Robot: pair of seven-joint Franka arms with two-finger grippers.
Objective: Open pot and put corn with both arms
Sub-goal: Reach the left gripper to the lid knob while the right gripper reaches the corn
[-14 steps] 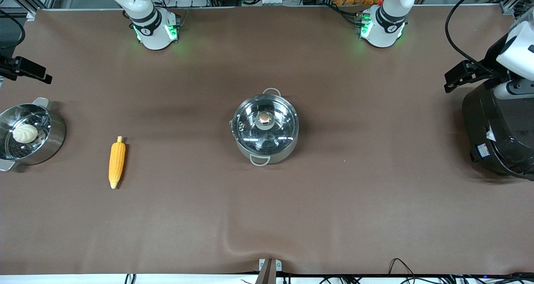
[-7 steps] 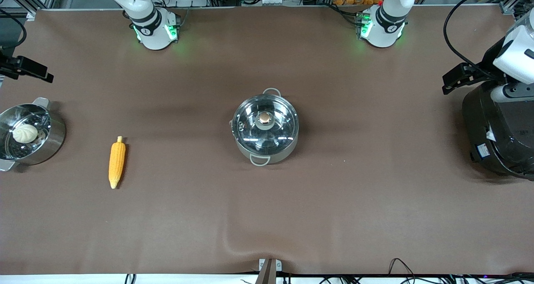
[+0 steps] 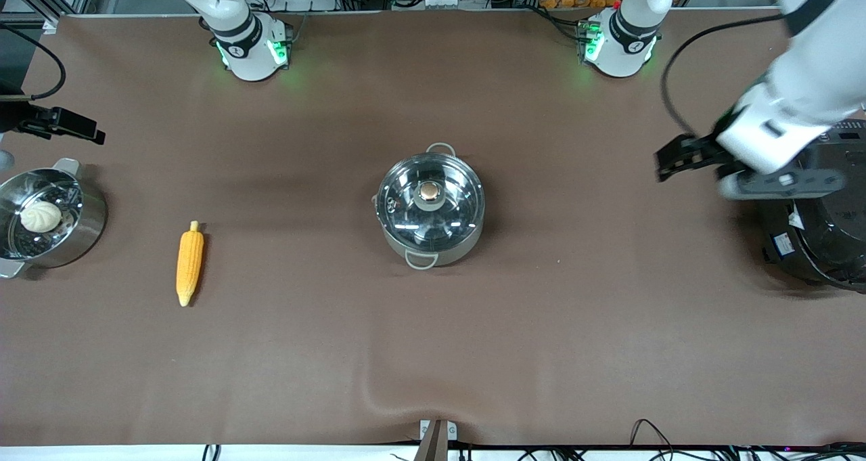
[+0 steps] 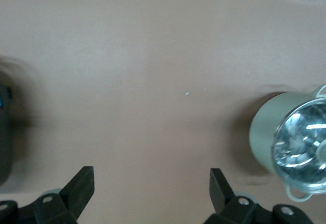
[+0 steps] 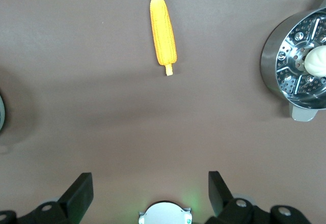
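1. Two arms work this brown table (image 3: 541, 325), and the pot (image 3: 431, 204) at its middle serves as the landmark for everything else.
2. The pot stands upright with its glass lid (image 3: 431, 200) on and the copper-coloured knob (image 3: 429, 191) at the lid's centre.
3. The corn (image 3: 189, 263) lies flat on the table, well apart from the pot toward the right arm's end and slightly nearer the front camera than the pot.
4. A steamer pot (image 3: 84, 224) holding a white bun (image 3: 40, 216) sits farther from the pot than the corn does, at the right arm's end.
5. A black rice cooker (image 3: 822, 237) stands well apart from the pot at the left arm's end.
6. The left gripper (image 4: 152, 188) hangs in the air between the pot and the rice cooker, over bare table; its fingers are spread wide and hold nothing.
7. The right gripper (image 5: 151, 193) hangs over the table at the right arm's end, well apart from the pot, close to the steamer pot; its fingers are likewise spread and hold nothing.
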